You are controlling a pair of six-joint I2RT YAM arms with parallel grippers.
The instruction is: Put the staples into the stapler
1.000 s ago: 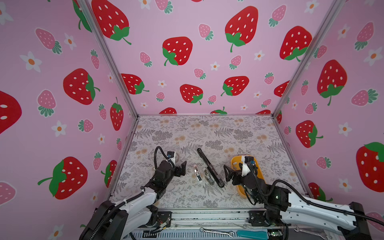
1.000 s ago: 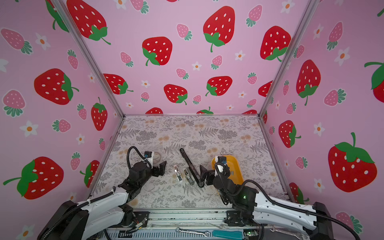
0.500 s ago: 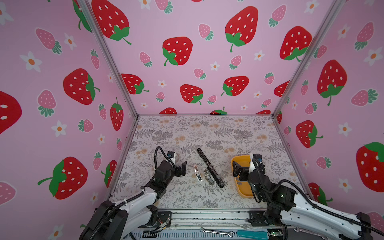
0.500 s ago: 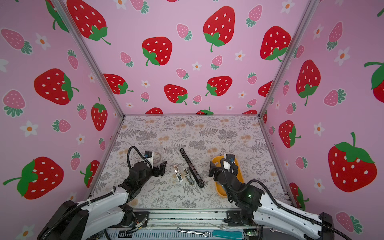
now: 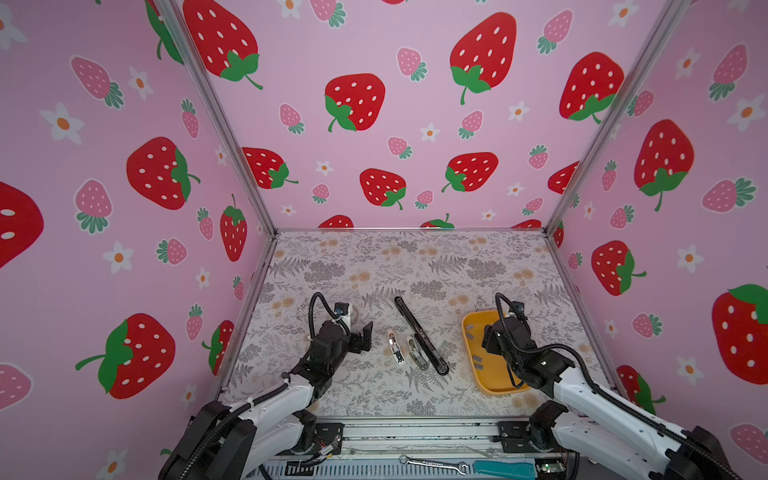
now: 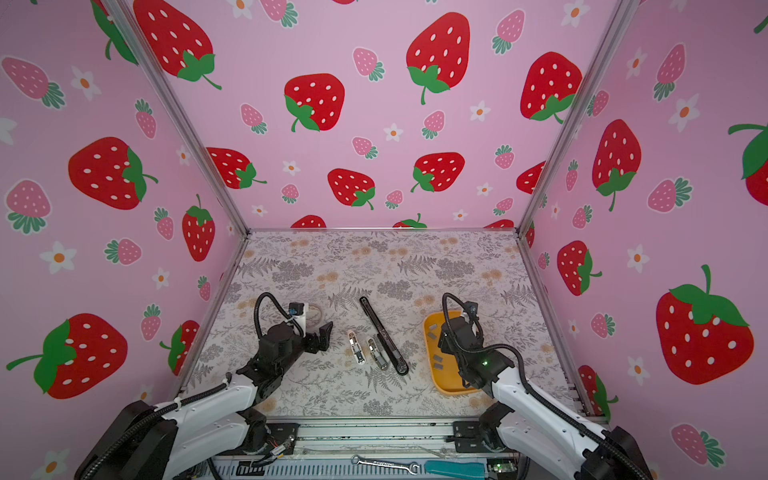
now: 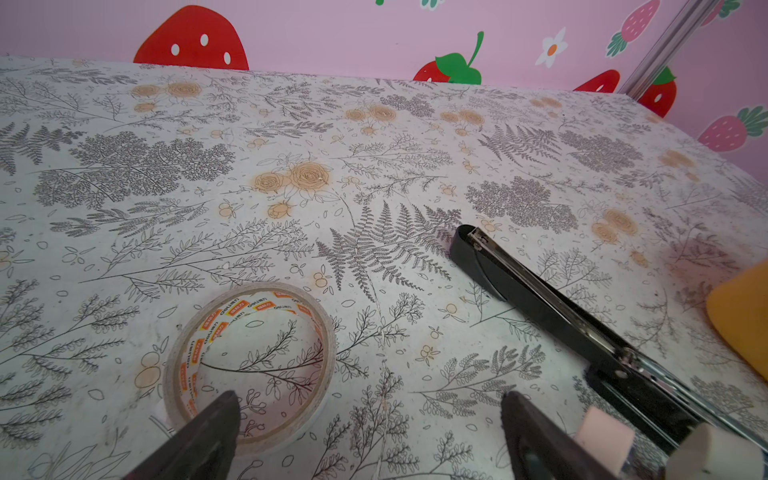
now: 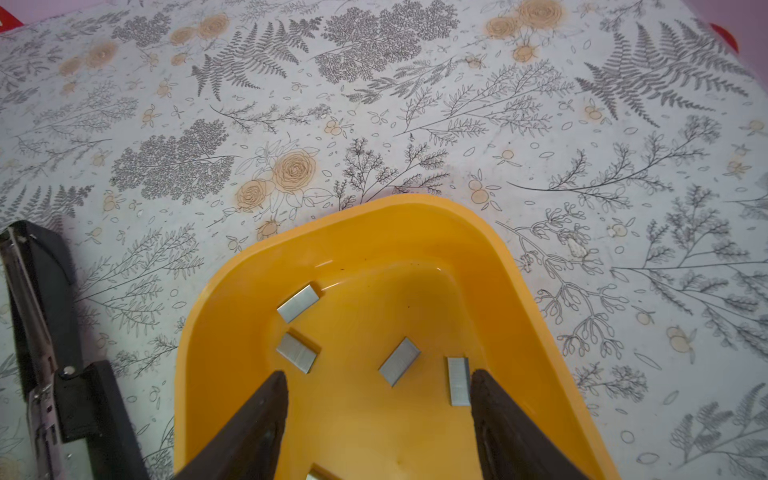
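Several small grey staples (image 8: 399, 360) lie loose in a yellow tray (image 8: 374, 212), seen on the right in both top views (image 5: 494, 384) (image 6: 446, 384). My right gripper (image 8: 379, 374) hangs low over the tray, open, with bare tray floor between its fingers; one staple strip (image 8: 458, 380) lies just beside one fingertip. The black stapler (image 5: 417, 334) (image 6: 382, 332) lies opened flat on the table's middle, its metal channel up (image 7: 552, 307). Left of the stapler, my left gripper (image 7: 370, 397) (image 5: 365, 334) rests wide open and empty.
A roll of clear tape (image 7: 183, 345) sits by the left gripper. A small pink-and-white stapler (image 5: 395, 347) and a small silver one (image 5: 417, 353) lie between the left gripper and the black stapler. A wrench (image 5: 432, 463) and a teal-handled tool (image 5: 503, 467) rest on the front rail.
My right gripper has swung from beside the black stapler to the right, over the yellow tray, and its jaws have narrowed somewhat. The left arm has not moved.
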